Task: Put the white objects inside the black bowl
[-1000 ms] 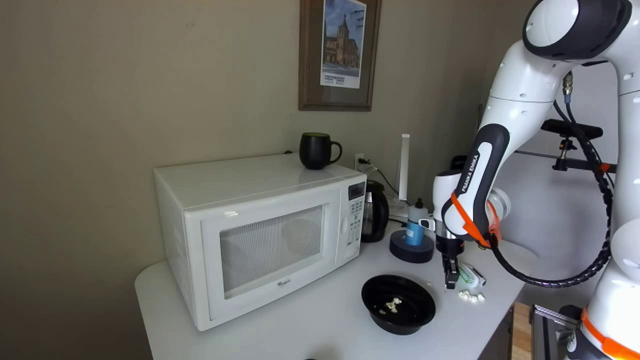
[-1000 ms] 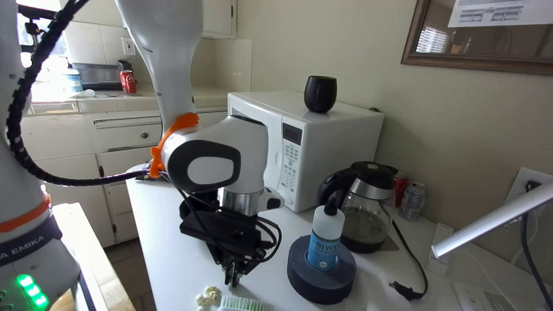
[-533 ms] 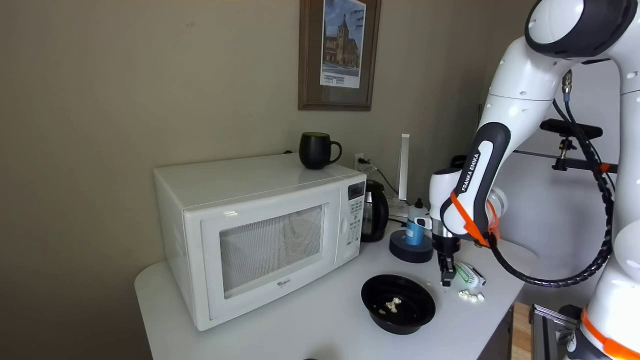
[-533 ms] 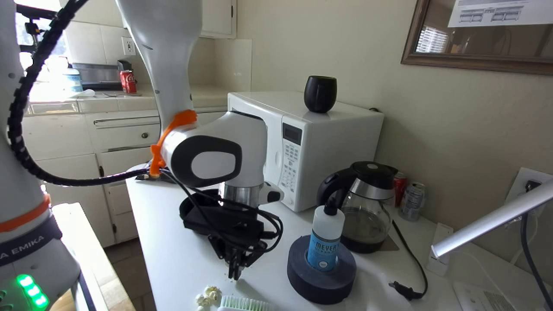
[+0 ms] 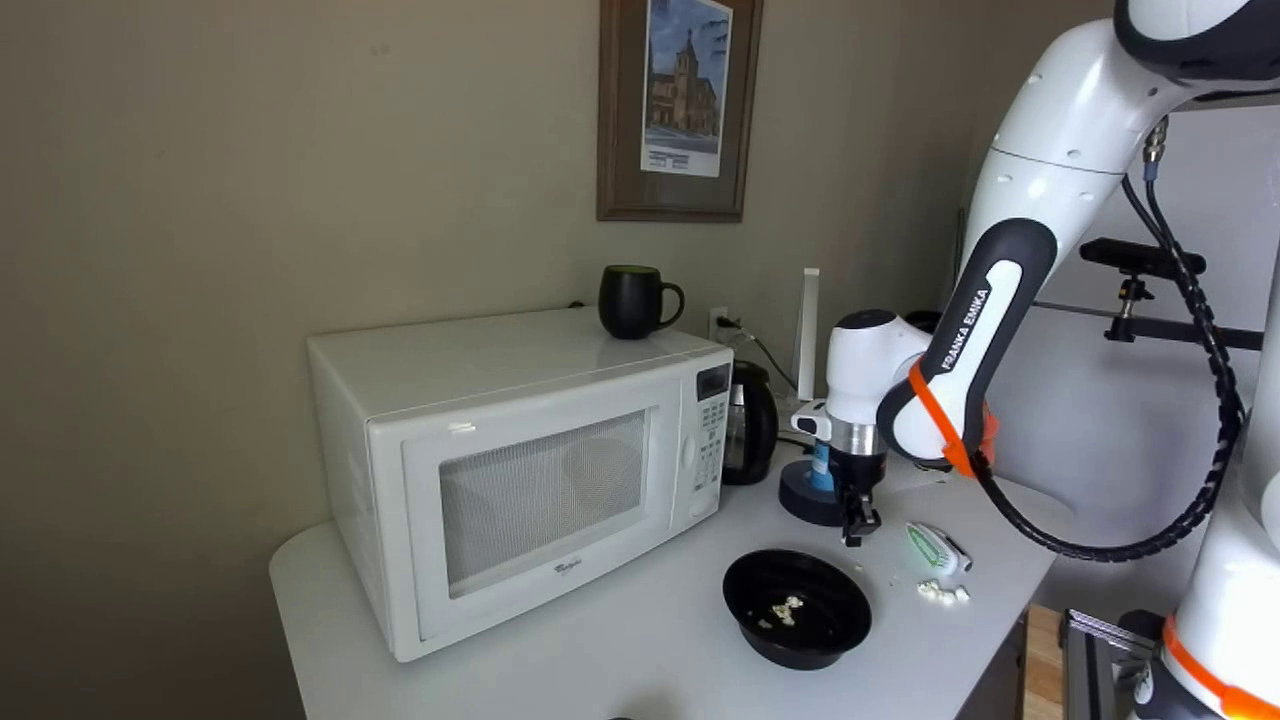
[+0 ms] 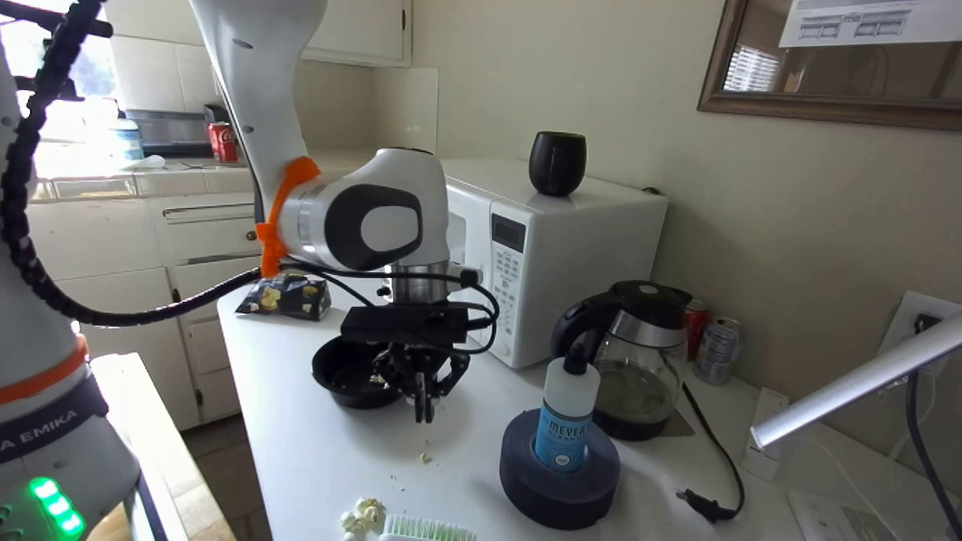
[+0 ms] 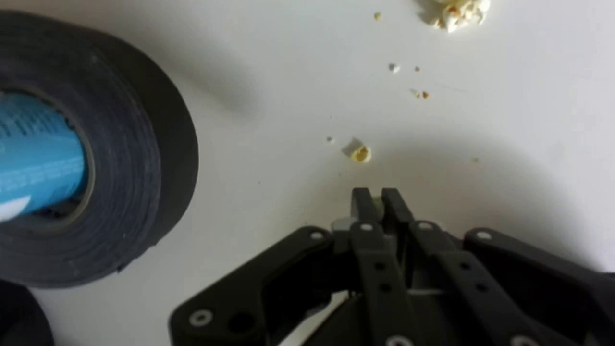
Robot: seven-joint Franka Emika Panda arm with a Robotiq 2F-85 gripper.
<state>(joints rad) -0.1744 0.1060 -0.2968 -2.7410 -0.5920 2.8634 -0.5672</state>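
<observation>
The black bowl (image 5: 800,655) stands on the table in front of the microwave, with several white pieces (image 5: 787,609) inside. It also shows in an exterior view (image 6: 342,391), partly behind the gripper. My gripper (image 7: 375,192) is nearly closed, pinching a small whitish-green piece (image 7: 378,205) between its fingertips. In both exterior views the gripper (image 5: 860,535) hangs above the table beside the bowl, not over it. More white pieces lie in a small pile (image 6: 364,513) on the table, also in the wrist view (image 7: 463,12). One small yellowish piece (image 7: 361,154) lies alone, with crumbs near it.
A dark tape roll (image 6: 560,500) holds a blue soap bottle (image 6: 564,428) near the gripper. A green-white brush (image 5: 938,548) lies by the pile. The white microwave (image 5: 540,500) carries a black mug (image 5: 632,303). A glass kettle (image 6: 639,376) and a dark bag (image 6: 285,297) stand farther off.
My gripper has risen and moved away from the pile and brush toward the bowl, with its fingers still together. The pieces on the table and in the bowl have not moved.
</observation>
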